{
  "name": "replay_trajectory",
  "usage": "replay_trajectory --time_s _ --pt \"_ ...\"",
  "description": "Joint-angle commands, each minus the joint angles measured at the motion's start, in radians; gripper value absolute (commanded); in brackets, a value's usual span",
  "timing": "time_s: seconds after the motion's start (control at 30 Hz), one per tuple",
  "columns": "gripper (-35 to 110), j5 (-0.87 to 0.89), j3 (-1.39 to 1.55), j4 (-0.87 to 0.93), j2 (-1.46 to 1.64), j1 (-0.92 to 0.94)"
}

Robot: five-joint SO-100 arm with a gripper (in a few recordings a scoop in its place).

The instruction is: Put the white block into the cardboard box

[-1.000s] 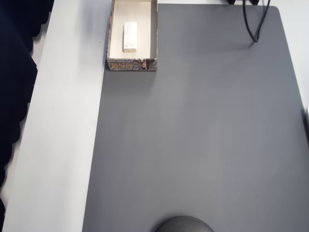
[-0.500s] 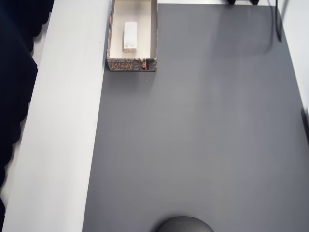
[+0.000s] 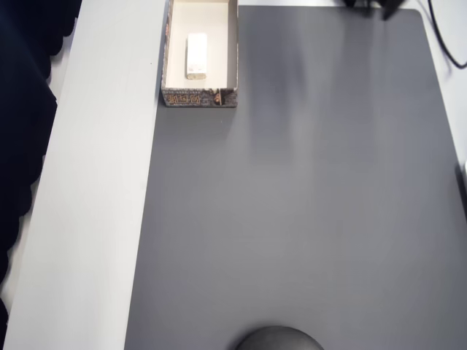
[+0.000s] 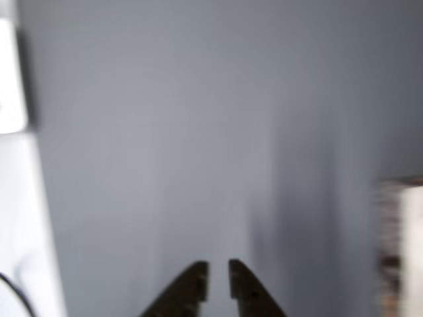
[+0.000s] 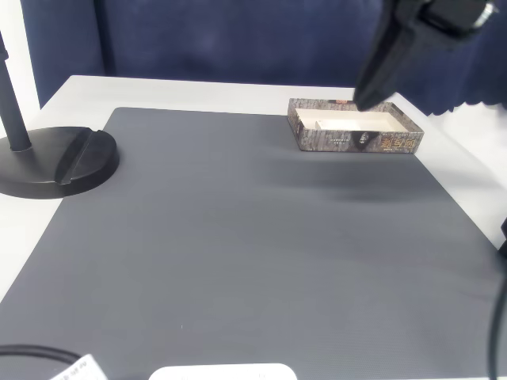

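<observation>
The white block (image 3: 196, 56) lies flat inside the cardboard box (image 3: 232, 51) at the top left of the grey mat in the overhead view. In the fixed view the cardboard box (image 5: 348, 141) stands at the mat's far right, and my black gripper (image 5: 367, 98) hangs in the air nearer the camera than the box, pointing down. The wrist view is blurred by motion. There my gripper (image 4: 219, 272) shows its two dark fingers almost together with nothing between them, over bare mat, and the box (image 4: 396, 244) sits at the right edge.
A grey mat (image 3: 306, 219) covers most of the white table (image 3: 95, 219). A black round stand base (image 5: 57, 162) sits at the mat's left in the fixed view. A black cable (image 3: 445, 44) hangs at the overhead view's top right.
The cable and the arm's dark parts at the top edge have swung to the right. The block and the box have not moved.
</observation>
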Motion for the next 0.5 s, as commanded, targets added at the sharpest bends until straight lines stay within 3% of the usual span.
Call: replay_trajectory --time_s 0.0,0.23,0.47 --pt "-2 -0.133 0.061 0.003 0.104 -0.123" --pt "-2 -0.288 0.311 0.003 0.313 -0.268" --pt "-2 -0.259 0.568 -0.02 0.595 -0.256"
